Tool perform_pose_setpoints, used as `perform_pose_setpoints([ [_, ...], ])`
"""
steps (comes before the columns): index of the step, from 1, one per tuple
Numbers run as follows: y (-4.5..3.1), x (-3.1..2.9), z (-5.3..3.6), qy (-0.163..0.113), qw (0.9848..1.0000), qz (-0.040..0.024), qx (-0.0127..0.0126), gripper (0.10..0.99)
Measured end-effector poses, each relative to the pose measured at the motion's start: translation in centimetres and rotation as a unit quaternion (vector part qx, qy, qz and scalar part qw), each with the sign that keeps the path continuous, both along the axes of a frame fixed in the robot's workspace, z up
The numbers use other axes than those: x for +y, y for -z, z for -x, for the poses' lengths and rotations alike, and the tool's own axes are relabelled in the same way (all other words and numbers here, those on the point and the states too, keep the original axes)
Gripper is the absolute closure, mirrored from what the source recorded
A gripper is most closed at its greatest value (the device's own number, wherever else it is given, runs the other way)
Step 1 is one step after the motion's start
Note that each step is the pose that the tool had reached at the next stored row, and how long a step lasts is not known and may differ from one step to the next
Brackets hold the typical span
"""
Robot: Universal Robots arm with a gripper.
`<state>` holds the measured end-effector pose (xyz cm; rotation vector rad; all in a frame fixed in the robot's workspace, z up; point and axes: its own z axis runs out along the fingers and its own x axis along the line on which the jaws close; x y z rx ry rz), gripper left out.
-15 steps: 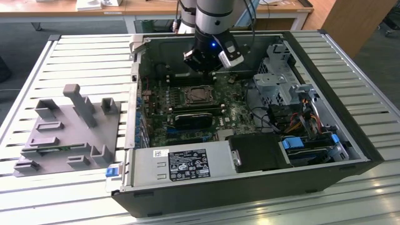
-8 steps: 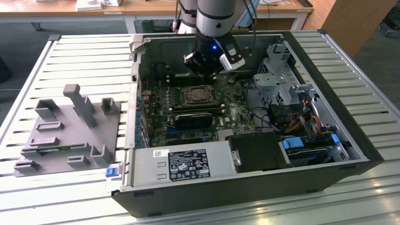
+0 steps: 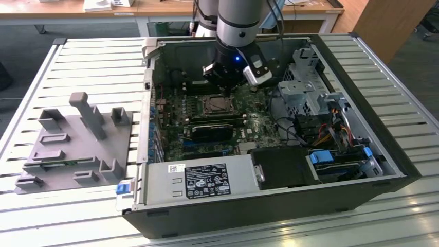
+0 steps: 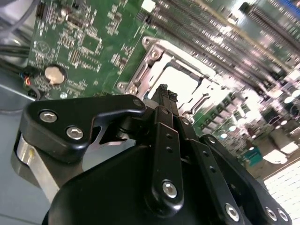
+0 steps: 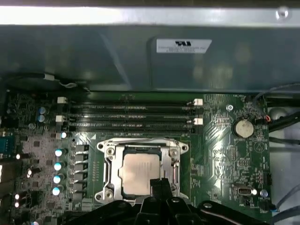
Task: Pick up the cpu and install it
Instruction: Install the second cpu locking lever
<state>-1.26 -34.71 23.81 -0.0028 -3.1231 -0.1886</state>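
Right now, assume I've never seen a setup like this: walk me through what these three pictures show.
The exterior view looks from off the arm at an open computer case lying on a slatted table. A robot arm reaches down into it. Beside the case, toward the exterior view's left, sits a grey plastic tray with upright posts.

The other two pictures come from cameras riding near the arm's wrist. In both wrist views the black gripper hangs just above the green motherboard. The silvery square cpu already lies inside the metal-framed socket. The fingertips look close together, right over the chip's edge; whether they touch it I cannot tell.
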Motion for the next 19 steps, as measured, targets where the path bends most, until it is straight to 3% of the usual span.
perform_pose_setpoints([
  [3,0.00,-0.39,-0.01,0.000,1.0000,0.0000,0.0010,0.980],
  [7,0.01,-0.63,-0.04,0.000,1.0000,0.0000,0.0100,0.980],
  [8,0.02,-0.78,-0.05,0.000,0.9999,0.0001,0.0107,0.980],
  [14,0.12,-2.10,-0.04,0.000,0.9999,-0.0001,0.0108,0.980],
  [19,0.18,-2.74,0.39,0.000,0.9999,-0.0001,0.0108,0.980],
])
